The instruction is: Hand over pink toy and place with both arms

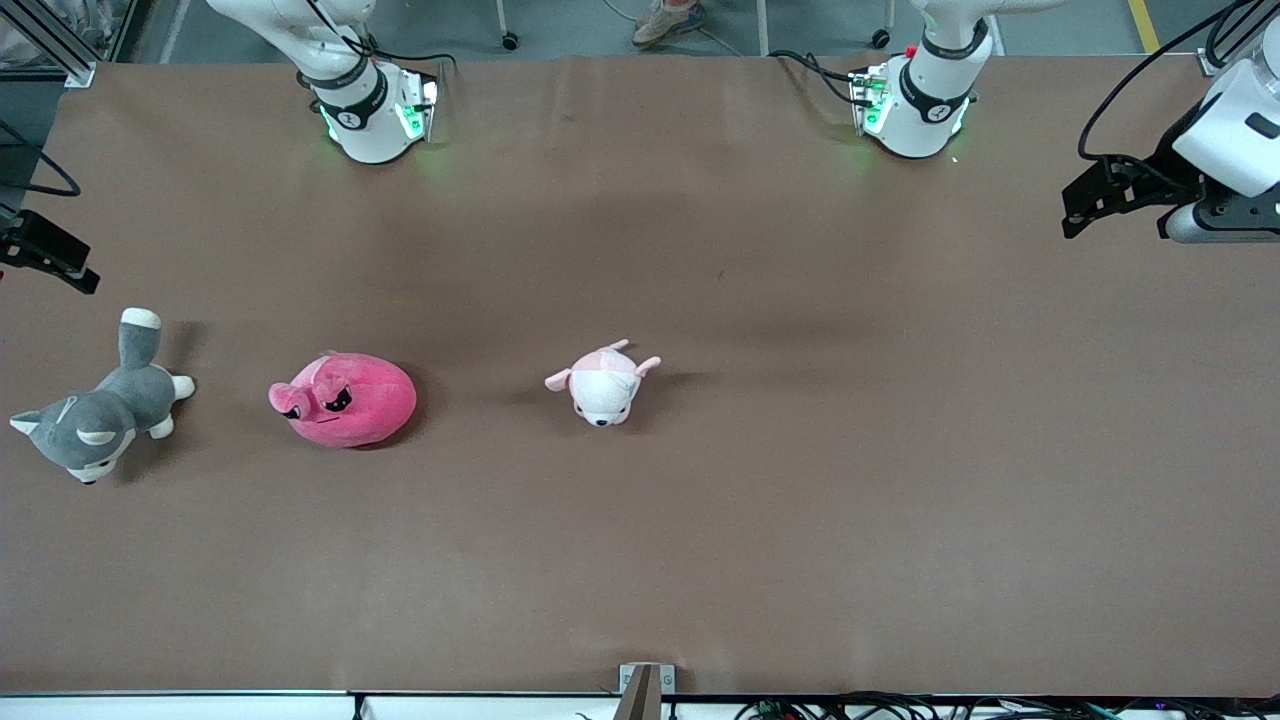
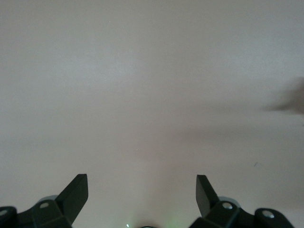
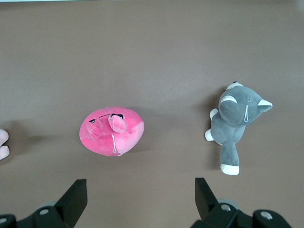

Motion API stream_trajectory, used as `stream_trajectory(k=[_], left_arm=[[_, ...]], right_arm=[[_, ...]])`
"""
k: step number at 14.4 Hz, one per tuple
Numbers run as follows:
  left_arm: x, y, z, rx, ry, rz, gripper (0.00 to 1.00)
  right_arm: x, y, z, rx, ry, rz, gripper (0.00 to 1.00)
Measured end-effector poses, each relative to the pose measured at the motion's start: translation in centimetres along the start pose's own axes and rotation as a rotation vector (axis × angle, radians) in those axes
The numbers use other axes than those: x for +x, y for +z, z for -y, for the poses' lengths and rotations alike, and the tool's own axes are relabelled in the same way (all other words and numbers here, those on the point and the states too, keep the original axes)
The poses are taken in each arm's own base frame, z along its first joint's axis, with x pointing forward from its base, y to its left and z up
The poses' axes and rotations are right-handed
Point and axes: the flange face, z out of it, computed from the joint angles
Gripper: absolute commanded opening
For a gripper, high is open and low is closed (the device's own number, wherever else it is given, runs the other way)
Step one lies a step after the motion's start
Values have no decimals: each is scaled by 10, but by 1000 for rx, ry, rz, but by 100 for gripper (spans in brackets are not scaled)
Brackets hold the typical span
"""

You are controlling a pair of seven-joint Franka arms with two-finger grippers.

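The pink toy (image 1: 345, 400), a hot-pink rounded plush with angry black eyes, lies on the brown table toward the right arm's end. It also shows in the right wrist view (image 3: 112, 130). My right gripper (image 1: 60, 265) hangs in the air at the right arm's end of the table, over bare table beside the toys. In its own view the right gripper (image 3: 141, 183) is open and empty. My left gripper (image 1: 1085, 205) is up at the left arm's end, far from the toy. In its own view the left gripper (image 2: 141, 178) is open, with only bare table under it.
A grey-and-white husky plush (image 1: 100, 410) lies beside the pink toy, closer to the right arm's end, and shows in the right wrist view (image 3: 232, 121). A small pale pink-and-white plush (image 1: 603, 385) lies near the table's middle. The brown table (image 1: 800, 500) is bare elsewhere.
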Motion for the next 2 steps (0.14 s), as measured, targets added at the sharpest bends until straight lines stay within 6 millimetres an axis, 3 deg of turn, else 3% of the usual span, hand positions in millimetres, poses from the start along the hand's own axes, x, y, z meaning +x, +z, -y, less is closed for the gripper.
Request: stream_trajectory(k=[2], left_arm=[[0, 0, 0, 0, -13, 0, 100]], right_arm=[[-3, 2, -2, 0, 3, 3, 100]])
